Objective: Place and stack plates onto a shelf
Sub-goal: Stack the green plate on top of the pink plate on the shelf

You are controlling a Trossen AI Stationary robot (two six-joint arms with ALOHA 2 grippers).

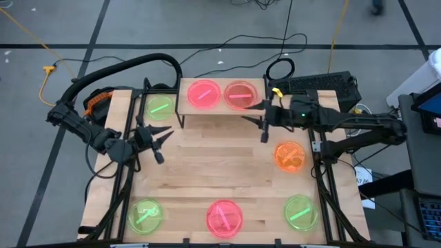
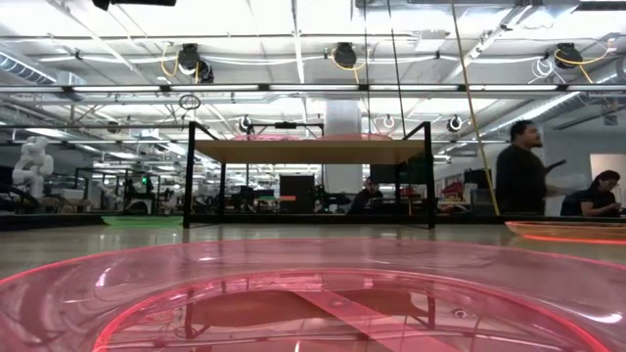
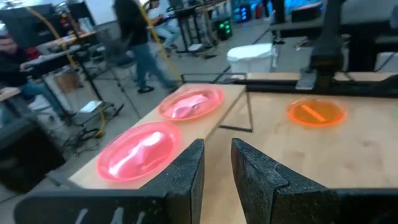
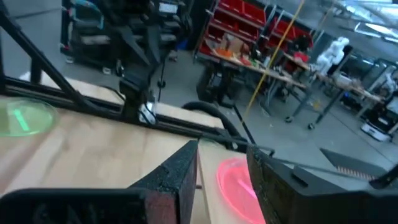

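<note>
Left claw [image 1: 160, 136] and right claw [image 1: 256, 122], both open, empty.

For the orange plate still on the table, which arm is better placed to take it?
Probably the right arm: its gripper, jaws open, hangs close to the orange plate. The left gripper is across the table.

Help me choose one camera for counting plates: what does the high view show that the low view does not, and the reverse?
Only the high view shows both arms, the left gripper and right gripper, both open, and seven translucent plastic plates: two pink plates on the shelf, five on the wooden tabletop.
Only the low view shows the room behind, with people, and the shelf's black legs from the side.
Both show the light-wood shelf and the near pink plate.
</note>
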